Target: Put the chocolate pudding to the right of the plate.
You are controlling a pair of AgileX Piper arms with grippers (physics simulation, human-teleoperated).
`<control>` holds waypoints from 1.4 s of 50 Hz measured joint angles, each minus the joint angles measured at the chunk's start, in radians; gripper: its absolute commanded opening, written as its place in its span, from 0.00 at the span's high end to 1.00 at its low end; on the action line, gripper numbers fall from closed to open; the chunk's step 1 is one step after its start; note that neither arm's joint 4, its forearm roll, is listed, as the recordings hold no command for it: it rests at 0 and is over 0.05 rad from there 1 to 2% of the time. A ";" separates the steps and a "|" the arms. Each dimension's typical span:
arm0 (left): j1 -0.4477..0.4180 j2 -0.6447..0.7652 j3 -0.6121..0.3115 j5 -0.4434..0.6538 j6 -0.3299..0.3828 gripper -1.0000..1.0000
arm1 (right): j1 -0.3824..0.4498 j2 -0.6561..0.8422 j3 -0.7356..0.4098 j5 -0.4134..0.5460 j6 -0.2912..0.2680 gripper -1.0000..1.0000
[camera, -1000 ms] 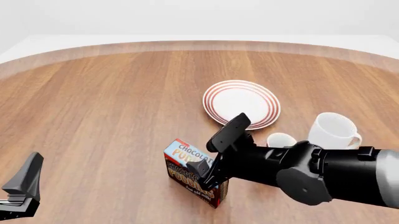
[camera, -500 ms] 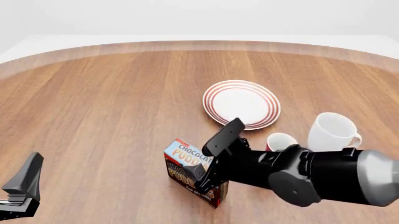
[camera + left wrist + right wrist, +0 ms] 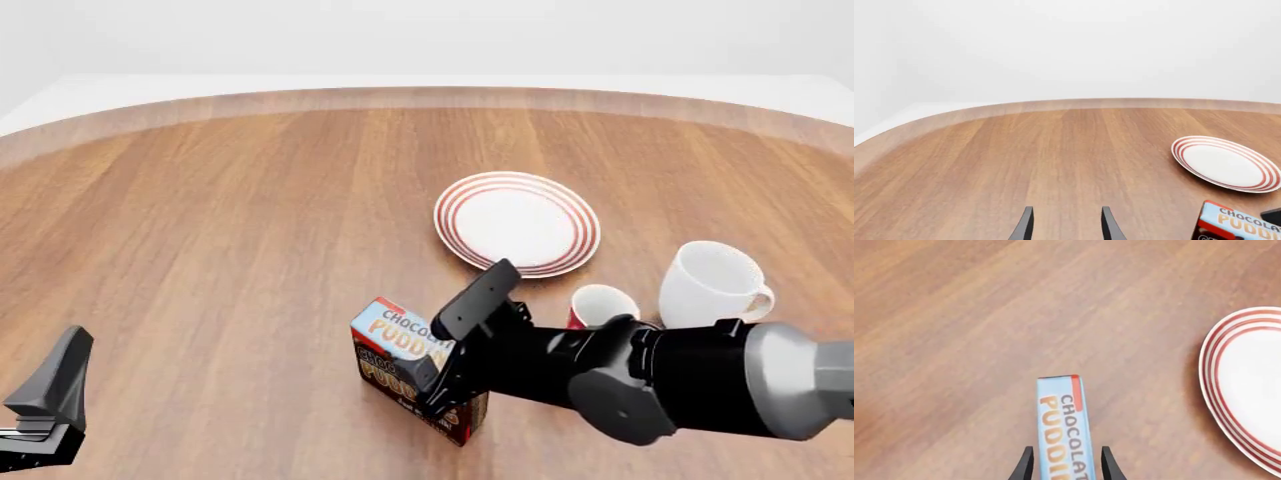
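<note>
The chocolate pudding (image 3: 396,332) stands upright on the wooden table, in front of and left of the plate (image 3: 517,222). It is a carton with a light-blue top and a dark brown front. My right gripper (image 3: 453,336) reaches in from the right and straddles it. In the right wrist view the fingers (image 3: 1026,464) flank the chocolate pudding (image 3: 1062,430) with a small gap on each side, so my right gripper (image 3: 1066,467) is open. The white, red-ringed plate (image 3: 1247,390) lies bare. My left gripper (image 3: 1066,227) is open and holds nothing, low at the near left (image 3: 51,400).
A white mug (image 3: 714,282) and a smaller red mug (image 3: 601,302) stand right of and in front of the plate, just behind my right arm. The table's curved far edge (image 3: 427,95) runs across the back. The plate (image 3: 1226,164) and chocolate pudding (image 3: 1237,225) also show in the left wrist view.
My right arm has shifted slightly left and lower around the carton, uncovering more of the red mug. The carton, the plate and the left arm have not moved.
</note>
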 measured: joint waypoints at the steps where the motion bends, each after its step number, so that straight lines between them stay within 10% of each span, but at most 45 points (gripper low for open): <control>1: 0.000 0.000 0.000 0.000 0.000 0.00 | 0.000 0.002 0.000 -0.001 0.000 0.00; 13: 0.000 0.000 0.000 0.000 0.000 0.00 | 0.000 0.023 -0.003 -0.011 0.000 0.00; 14: 0.000 0.000 0.000 0.000 0.000 0.00 | 0.000 0.025 -0.002 -0.012 -0.001 1.00; 70: 0.000 0.000 0.000 0.000 0.000 0.00 | -0.009 -0.077 -0.020 0.065 -0.088 1.00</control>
